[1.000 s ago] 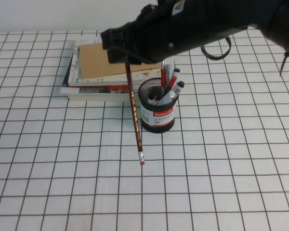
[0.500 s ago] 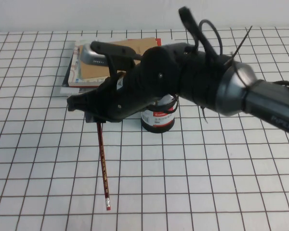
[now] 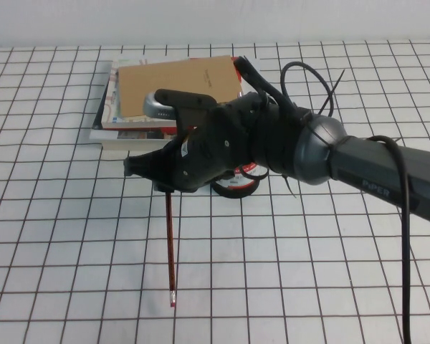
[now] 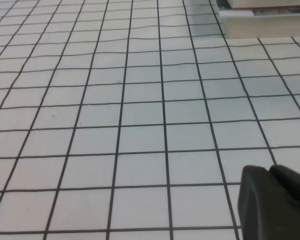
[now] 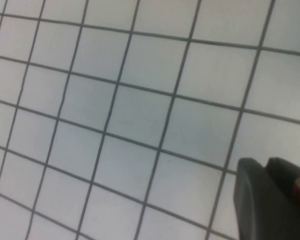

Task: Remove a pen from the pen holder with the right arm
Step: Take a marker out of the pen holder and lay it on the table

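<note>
The left hand [image 4: 274, 200] shows only as a dark edge in its own wrist view, over bare worktop [image 3: 308, 272] well left of the pen holder [image 3: 233, 188]. I cannot tell whether it is apart or together, and it seems to have no part here. The book stack [image 3: 129, 107] lies behind and left of the pen holder. The right hand [image 3: 165, 185], just left of the pen holder, is clamped on the top of a red-and-black pencil [image 3: 171, 251]. The pencil hangs nearly upright, clear of the pen holder, its eraser end low in front and to the left. So the removal looks done, and what remains is likely setting it down. Lower slowly, since whether the eraser end touches the worktop is unclear. Tilt the pencil flat and loosen the grip only once it rests. The forearm passes right over the pen holder, so lift away without brushing it.
</note>
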